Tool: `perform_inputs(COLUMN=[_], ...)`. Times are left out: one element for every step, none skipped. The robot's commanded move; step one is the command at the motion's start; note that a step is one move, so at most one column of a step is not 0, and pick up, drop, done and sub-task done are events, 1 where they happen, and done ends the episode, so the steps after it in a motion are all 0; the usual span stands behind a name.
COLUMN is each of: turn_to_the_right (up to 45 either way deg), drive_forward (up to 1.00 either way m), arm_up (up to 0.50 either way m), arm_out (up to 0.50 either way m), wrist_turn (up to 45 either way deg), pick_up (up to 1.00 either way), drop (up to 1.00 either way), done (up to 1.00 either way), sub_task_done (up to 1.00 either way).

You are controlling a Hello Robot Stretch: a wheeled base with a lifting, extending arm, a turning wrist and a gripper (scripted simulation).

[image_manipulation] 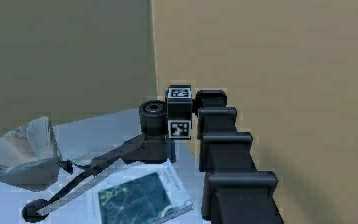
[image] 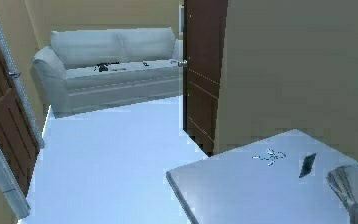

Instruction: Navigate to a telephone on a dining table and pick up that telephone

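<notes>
While the gripper (image_manipulation: 55, 188) hangs above a grey table (image: 227, 185) by the tan wall (image_manipulation: 277, 50), I cannot tell whether it holds anything; sofa (image: 112, 62) beyond.

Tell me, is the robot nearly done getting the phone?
Partly. Done: it is at the table, where a small dark thing, maybe the phone, stands. In hand: the arm reaches over the table, with the gripper low near a paper. I cannot tell whether it holds anything. Left: lifting the phone clear of the table.
</notes>
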Motion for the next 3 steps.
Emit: perform_inputs(turn_to_the_right=[0.0, 0.0, 0.0], drive_forward=[0.00, 0.00, 0.00], arm_up=[0.00, 0.00, 0.00], arm_out=[0.00, 0.00, 0.00], wrist_turn=[45.0, 42.0, 0.0], pick_up=[0.00, 0.00, 1.00], drop=[0.00, 0.00, 0.00], done=[0.00, 0.00, 0.00], sub_task_done=[0.00, 0.00, 0.00])
